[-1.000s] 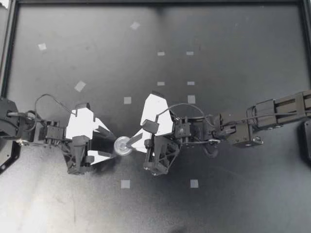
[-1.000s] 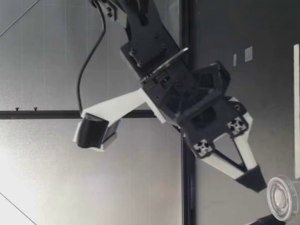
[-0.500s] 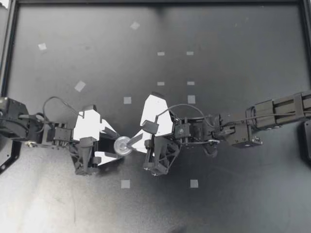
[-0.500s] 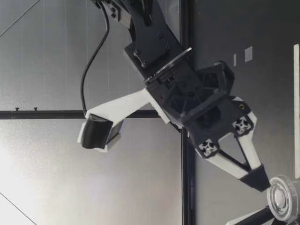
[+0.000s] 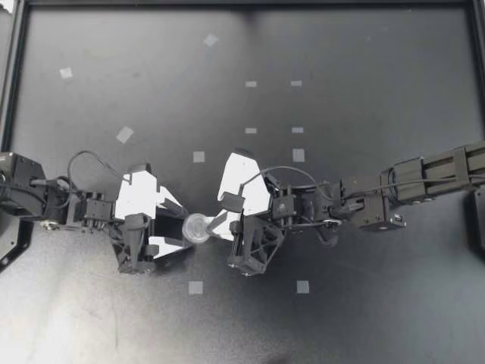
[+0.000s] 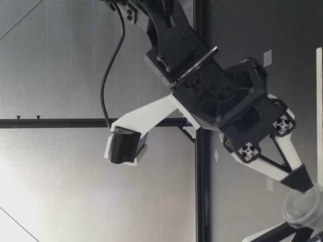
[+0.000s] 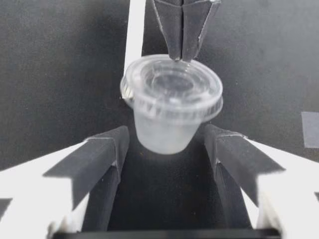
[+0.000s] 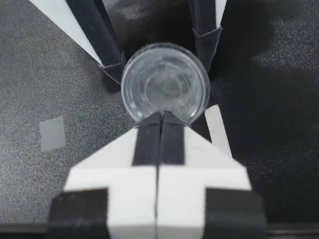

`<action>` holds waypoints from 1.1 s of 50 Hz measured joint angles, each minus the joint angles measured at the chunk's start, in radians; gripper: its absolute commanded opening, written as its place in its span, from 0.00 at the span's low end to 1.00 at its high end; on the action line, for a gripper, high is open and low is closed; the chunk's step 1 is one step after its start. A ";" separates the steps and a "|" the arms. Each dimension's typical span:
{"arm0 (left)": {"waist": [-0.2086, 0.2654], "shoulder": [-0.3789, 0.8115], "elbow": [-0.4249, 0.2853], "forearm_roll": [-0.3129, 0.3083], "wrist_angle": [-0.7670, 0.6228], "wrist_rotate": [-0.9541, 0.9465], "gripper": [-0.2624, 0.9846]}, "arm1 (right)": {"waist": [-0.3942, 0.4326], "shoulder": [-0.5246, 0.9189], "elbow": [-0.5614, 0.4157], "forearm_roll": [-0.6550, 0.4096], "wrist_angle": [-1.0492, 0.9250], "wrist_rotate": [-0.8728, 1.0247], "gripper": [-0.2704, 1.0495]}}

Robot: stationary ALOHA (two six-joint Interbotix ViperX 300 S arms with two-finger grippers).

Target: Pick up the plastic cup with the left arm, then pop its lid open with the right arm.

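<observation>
- My right gripper (image 5: 213,224) has its fingers pressed together, empty, their tips pressing down on the lid rim of a small clear plastic lidded cup (image 5: 196,228) on the side away from my left arm.
- The cup stands, lid up, between the two grippers on the black table (image 5: 364,114).
- My left gripper (image 5: 184,230) is spread, one finger on each side of the cup's body, close but not clearly touching.
- The cup sits straight ahead of it, already between the fingertips.
</observation>
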 measured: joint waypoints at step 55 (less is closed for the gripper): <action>0.000 -0.021 -0.052 -0.002 0.133 -0.014 0.52 | 0.000 0.003 0.000 -0.006 -0.002 0.000 0.13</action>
